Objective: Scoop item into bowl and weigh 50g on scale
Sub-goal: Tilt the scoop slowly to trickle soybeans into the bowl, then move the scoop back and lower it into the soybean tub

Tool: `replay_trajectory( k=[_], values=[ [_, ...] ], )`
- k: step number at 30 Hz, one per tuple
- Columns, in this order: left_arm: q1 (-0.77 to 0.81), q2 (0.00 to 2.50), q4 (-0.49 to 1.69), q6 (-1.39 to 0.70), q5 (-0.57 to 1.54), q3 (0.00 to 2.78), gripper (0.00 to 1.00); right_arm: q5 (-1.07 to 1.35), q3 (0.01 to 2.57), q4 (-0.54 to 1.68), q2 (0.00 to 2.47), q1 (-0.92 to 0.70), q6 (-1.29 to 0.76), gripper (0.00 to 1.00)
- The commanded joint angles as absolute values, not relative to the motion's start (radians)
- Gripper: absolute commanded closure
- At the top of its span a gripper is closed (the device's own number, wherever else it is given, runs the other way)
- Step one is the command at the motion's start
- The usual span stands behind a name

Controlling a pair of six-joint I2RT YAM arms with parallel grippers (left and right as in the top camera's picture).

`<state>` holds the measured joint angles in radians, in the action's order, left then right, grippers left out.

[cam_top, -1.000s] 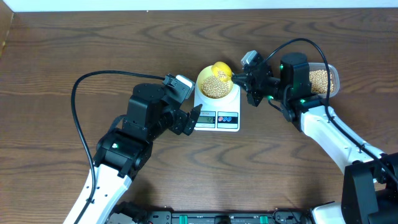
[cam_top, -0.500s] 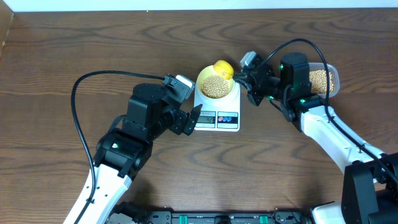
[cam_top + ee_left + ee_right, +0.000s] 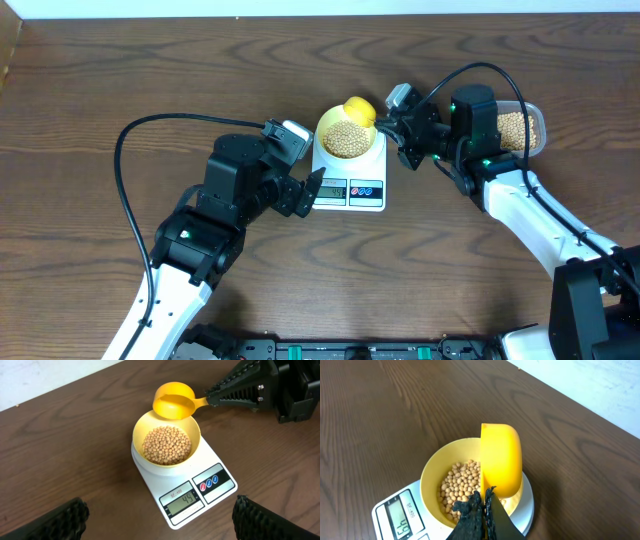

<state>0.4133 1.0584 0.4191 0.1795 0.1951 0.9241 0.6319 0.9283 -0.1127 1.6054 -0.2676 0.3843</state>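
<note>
The pale yellow bowl (image 3: pixel 140 430) stands on the white scale (image 3: pixel 220 487), and a layer of beige beans (image 3: pixel 166 445) covers its bottom. The screen (image 3: pixel 184 500) reads 49. My right gripper (image 3: pixel 484 505) is shut on the handle of a yellow scoop (image 3: pixel 502 460). The scoop is tipped on its side over the bowl's far rim (image 3: pixel 325 128). My left gripper (image 3: pixel 160 530) is open and holds nothing. Its fingers (image 3: pixel 55 520) hang high above the table at the scale's left side.
A clear plastic tub (image 3: pixel 520 128) holding more beans sits at the right, behind my right arm. The left arm's black cable (image 3: pixel 125 160) loops over the table to the left of the scale. Bare wood surrounds the scale.
The scoop has shifted slightly from over the beans toward the bowl's far rim. The left arm has not moved.
</note>
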Motion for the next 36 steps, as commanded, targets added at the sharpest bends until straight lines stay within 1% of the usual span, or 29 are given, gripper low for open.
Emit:
replay_trajectory(
  k=[1, 18, 30, 33, 36],
  values=[
    [0.411, 1.053, 0.419, 0.174, 0.182, 0.920, 0.06, 0.635, 0.934, -0.112, 1.607, -0.270, 0.409, 0.99],
    [0.411, 1.053, 0.419, 0.174, 0.182, 0.920, 0.06, 0.635, 0.934, -0.112, 1.607, -0.270, 0.411, 0.99],
    [0.411, 1.053, 0.419, 0.174, 0.182, 0.920, 0.06, 0.635, 0.934, -0.118, 1.607, -0.269, 0.514, 0.99],
    [0.411, 1.053, 0.419, 0.174, 0.182, 0.920, 0.06, 0.635, 0.934, -0.149, 1.607, -0.269, 0.482, 0.99],
    [0.411, 1.053, 0.419, 0.174, 0.182, 0.920, 0.06, 0.634, 0.934, -0.229, 1.606, -0.263, 0.366, 0.99]
  ],
)
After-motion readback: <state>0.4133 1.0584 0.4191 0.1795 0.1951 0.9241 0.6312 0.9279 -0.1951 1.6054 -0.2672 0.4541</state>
